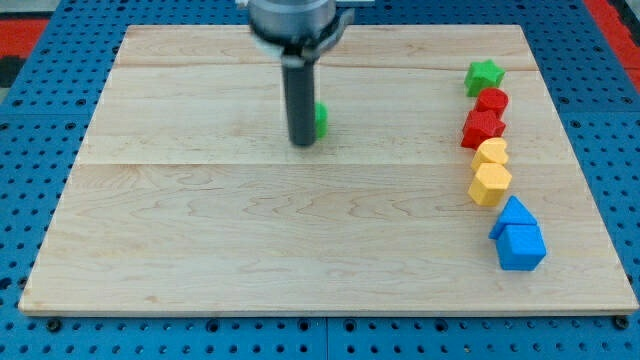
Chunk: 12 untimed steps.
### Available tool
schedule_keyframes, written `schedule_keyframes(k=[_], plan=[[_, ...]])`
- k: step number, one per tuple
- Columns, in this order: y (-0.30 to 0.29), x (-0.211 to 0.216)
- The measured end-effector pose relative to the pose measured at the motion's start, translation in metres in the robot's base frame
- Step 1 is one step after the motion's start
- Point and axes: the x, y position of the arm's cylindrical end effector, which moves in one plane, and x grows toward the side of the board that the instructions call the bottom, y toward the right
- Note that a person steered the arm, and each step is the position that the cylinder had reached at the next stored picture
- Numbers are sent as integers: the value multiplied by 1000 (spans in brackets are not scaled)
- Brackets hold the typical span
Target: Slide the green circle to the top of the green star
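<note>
The green circle (320, 119) lies at the board's upper middle, mostly hidden behind my rod; only its right edge shows. My tip (302, 143) rests on the board just left of and touching or nearly touching the circle. The green star (484, 76) sits far off at the view's upper right, at the top of a column of blocks.
Below the star, running down the right side: a red block (492, 102), a red star-like block (481, 128), two yellow blocks (491, 152) (489, 184), and two blue blocks (513, 214) (521, 246). The wooden board (200, 250) lies on a blue pegboard.
</note>
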Motion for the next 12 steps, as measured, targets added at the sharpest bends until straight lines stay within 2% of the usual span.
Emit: schedule_keyframes(k=[1,2,3,4,5,6,7,8,9,10,11,12], plan=[[34,-42],[-13,-30],[18,-59],[89,-71],[71,-79],[8,-90],[59,-123],[132,-120],[165,-130],[142,-181],[169,-172],[195,-141]])
